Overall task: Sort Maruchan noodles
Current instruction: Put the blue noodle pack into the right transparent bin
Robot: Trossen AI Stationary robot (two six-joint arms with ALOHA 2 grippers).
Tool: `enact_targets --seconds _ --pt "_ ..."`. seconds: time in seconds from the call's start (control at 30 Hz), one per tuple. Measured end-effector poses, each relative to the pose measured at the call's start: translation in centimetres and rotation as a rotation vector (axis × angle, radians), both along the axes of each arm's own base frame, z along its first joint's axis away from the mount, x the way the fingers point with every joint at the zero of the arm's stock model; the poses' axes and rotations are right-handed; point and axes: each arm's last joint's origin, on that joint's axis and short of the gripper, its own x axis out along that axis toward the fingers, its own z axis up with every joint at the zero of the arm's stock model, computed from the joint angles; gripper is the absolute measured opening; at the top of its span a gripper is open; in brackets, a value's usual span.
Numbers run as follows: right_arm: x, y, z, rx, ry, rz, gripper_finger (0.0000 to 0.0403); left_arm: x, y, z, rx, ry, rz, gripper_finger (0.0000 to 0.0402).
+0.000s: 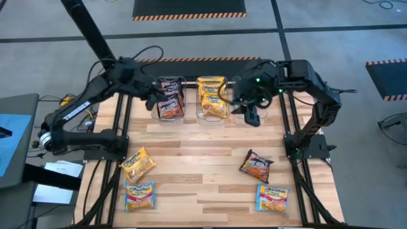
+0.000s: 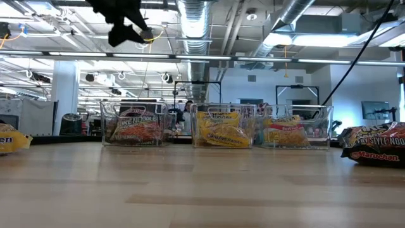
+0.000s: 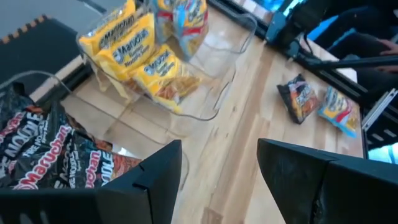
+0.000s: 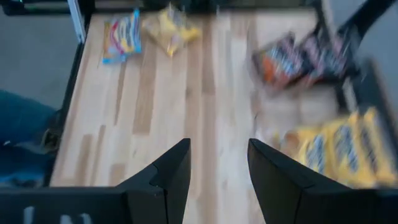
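Four loose Maruchan noodles packets are seen on the wooden bench (image 1: pixel 203 165) nearest the front edge: a blue-yellow packet (image 1: pixel 138 196) and a yellow-orange packet (image 1: pixel 137 163) on the left, a second blue-yellow packet (image 1: pixel 272 198) and a dark red-black packet (image 1: pixel 256 165) on the right. Farther back, three clear tubs are lined up in a row: the left tub (image 1: pixel 169 100) is filled with dark packets, the middle tub (image 1: pixel 212 98) with yellow ones, and the right tub (image 2: pixel 292 127) with blue-yellow ones. The left gripper (image 1: pixel 152 102) is held beside the left tub, fingers (image 3: pixel 143 180) parted and empty. The right gripper (image 1: pixel 251 114) is held over the right tub, fingers (image 4: pixel 165 174) likewise apart, nothing between them.
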Motion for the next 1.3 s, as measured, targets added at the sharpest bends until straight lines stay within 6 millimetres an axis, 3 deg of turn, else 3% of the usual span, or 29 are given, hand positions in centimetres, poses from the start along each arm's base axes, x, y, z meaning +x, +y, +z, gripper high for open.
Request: enact_targets --seconds 0.37,0.87,1.13,1.3 --pt "-0.2 3.9 -1.1 0.214 0.139 -0.071 0.0184 -0.9 -4.3 1.5 0.002 -0.044 -0.098 0.0197" --pt "1.2 11.0 -2.9 0.417 0.277 -0.198 0.0184 0.2 -9.2 1.8 -0.027 -0.059 -0.378 0.0197" --pt "2.8 16.0 -5.8 0.412 0.382 -0.180 0.0184 0.5 -11.6 1.7 -0.049 -0.053 -0.501 0.0197" --pt "3.1 17.8 -9.2 0.399 0.551 -0.215 0.0184 0.6 -12.6 1.7 -0.036 -0.043 -0.533 0.0197"
